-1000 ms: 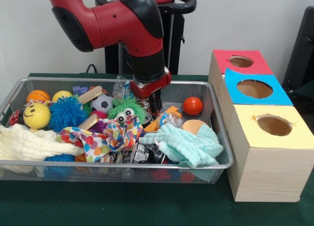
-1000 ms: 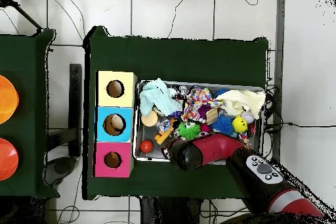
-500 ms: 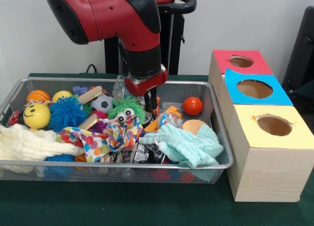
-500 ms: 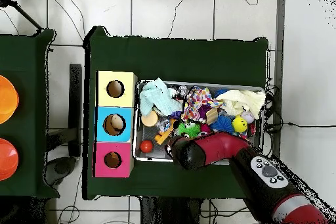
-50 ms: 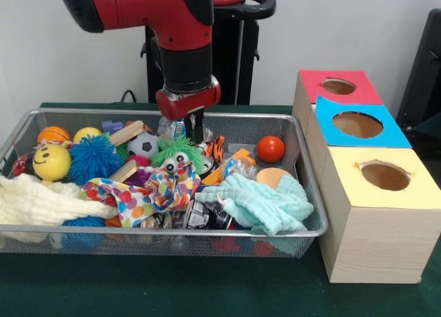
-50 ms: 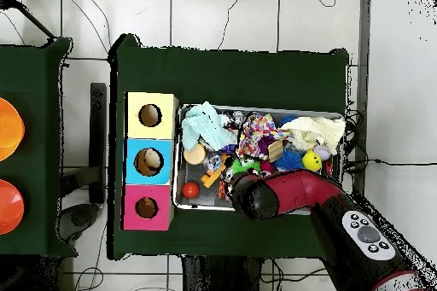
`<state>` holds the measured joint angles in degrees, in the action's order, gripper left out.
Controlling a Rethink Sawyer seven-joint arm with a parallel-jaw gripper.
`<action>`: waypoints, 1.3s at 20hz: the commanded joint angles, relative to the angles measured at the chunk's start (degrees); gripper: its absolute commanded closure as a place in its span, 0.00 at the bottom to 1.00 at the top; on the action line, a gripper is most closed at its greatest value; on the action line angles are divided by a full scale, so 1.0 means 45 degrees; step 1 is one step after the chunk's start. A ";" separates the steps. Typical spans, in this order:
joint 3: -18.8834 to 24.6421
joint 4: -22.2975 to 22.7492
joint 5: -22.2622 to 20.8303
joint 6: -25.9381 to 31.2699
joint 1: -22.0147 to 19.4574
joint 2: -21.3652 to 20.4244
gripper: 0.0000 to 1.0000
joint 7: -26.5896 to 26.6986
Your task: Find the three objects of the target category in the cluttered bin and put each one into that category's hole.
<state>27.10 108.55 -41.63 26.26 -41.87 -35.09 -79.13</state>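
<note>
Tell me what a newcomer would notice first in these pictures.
The big red and black arm dominates the front view, its gripper hanging over the back of the wire bin. The bin overflows with bright clutter: a yellow smiley ball at its left, a mint cloth at the front right. Beside it stand three wooden boxes with holes, topped red, blue and yellow.

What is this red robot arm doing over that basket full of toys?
It is sorting. The gripper hangs just above the clutter at the back of the wire bin, near a green fuzzy toy, and does not appear to hold anything. Three wooden boxes with holes wait beside the bin.
</note>
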 commanded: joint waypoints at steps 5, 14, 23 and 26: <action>0.0832 -0.0054 0.0373 0.1160 -0.0293 -0.0488 1.00 0.0875; 0.0608 -0.0024 -0.0060 0.0415 -0.0133 -0.0296 0.00 0.0523; 0.0382 -0.0211 -0.0554 -0.0047 -0.0101 0.0158 0.00 0.0479; -0.0067 -0.0299 -0.1318 -0.0943 0.0076 0.0663 0.00 0.0151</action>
<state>27.02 108.56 -41.53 26.58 -41.79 -35.55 -79.13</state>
